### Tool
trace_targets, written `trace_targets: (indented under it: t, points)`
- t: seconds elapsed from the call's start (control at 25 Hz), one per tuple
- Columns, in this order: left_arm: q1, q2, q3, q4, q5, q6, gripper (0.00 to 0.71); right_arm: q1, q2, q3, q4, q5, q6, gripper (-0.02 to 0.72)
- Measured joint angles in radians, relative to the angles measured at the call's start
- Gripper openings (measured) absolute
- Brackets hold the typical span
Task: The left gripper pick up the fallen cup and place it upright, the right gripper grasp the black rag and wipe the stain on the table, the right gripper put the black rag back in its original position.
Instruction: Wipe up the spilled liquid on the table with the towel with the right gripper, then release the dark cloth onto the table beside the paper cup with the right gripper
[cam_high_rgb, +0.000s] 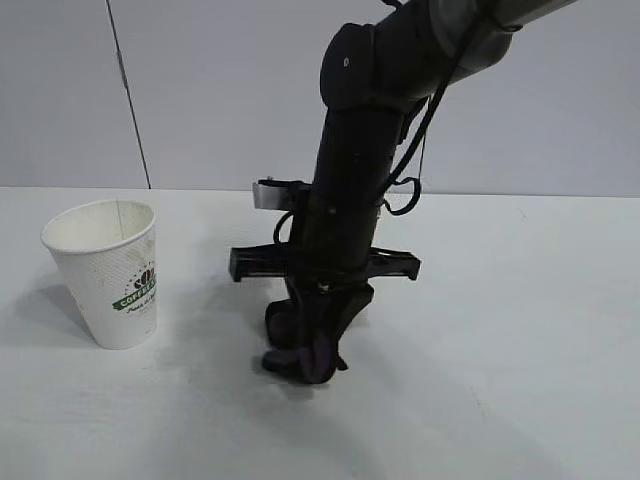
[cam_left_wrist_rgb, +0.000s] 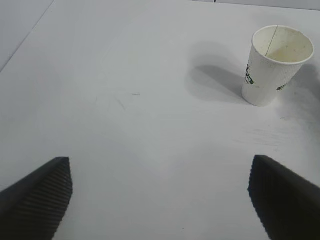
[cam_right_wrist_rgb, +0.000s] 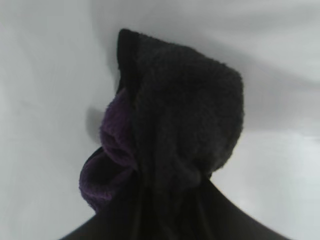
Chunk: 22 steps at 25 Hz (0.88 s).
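Note:
The white cup stands upright on the table at the left; it also shows in the left wrist view, far from the left gripper. That gripper is open and empty above bare table, and is out of the exterior view. My right gripper points down at the table's middle, shut on the black rag. The rag's purple folds touch the table. In the right wrist view the rag bulges out from between the fingers. No stain shows; the spot under the rag is hidden.
The thick right arm comes down from the upper right over the table's middle. A grey wall stands behind the table's far edge.

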Motion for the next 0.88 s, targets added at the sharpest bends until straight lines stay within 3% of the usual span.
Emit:
trace_targets:
  t: [0.12, 0.24, 0.44, 0.68, 0.88]
  points:
    - [0.0, 0.0, 0.0, 0.0, 0.0, 0.0, 0.689, 0.0, 0.0, -0.001, -0.142, 0.047, 0.067, 0.125]
    - [0.0, 0.0, 0.0, 0.0, 0.0, 0.0, 0.689, 0.0, -0.002, -0.002, -0.211, 0.082, 0.086, 0.125]
    - [0.0, 0.0, 0.0, 0.0, 0.0, 0.0, 0.689, 0.0, -0.034, -0.014, -0.221, 0.069, 0.091, 0.163]
    - [0.0, 0.0, 0.0, 0.0, 0.0, 0.0, 0.689, 0.0, -0.053, -0.07, -0.22, 0.071, 0.098, 0.471]
    - [0.0, 0.0, 0.0, 0.0, 0.0, 0.0, 0.689, -0.002, -0.057, -0.082, -0.215, 0.076, 0.108, 0.539]
